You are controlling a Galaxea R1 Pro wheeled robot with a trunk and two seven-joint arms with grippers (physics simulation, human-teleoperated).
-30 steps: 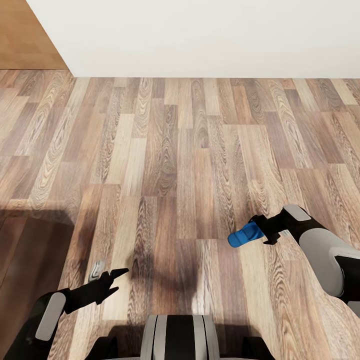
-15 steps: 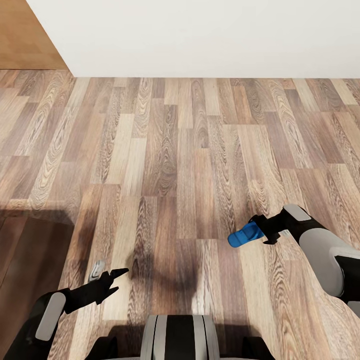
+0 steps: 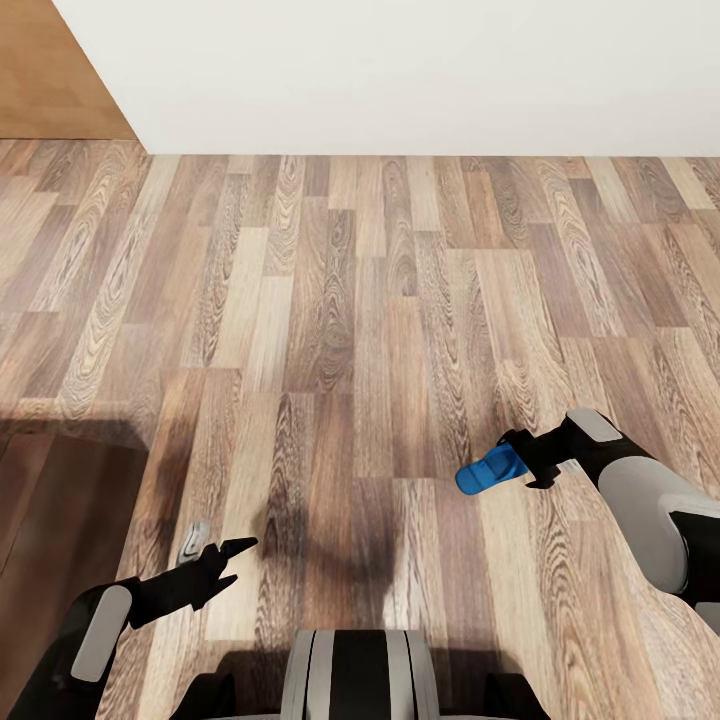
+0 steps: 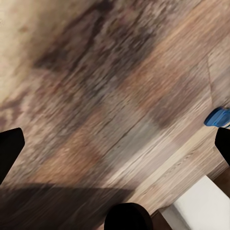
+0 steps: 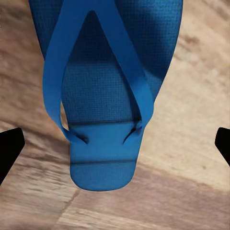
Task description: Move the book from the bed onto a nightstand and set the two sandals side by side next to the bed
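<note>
One bright blue sandal (image 3: 483,472) lies strap-side up over the wood floor at the right. My right gripper (image 3: 515,462) is open at its narrow end, a finger on each side. In the right wrist view the sandal (image 5: 103,96) shows face-on, and both fingertips (image 5: 10,148) stand clear of its edges. My left gripper (image 3: 238,560) is open and holds nothing, low at the left. A blue sandal edge (image 4: 218,117) shows in the left wrist view. The book is out of view.
A dark brown wooden surface (image 3: 60,520) fills the lower left corner; I cannot tell whether it is the bed or a nightstand. A white wall (image 3: 400,70) runs along the far side, with a light-brown door (image 3: 50,70) at its left. My base (image 3: 355,675) is at the near edge.
</note>
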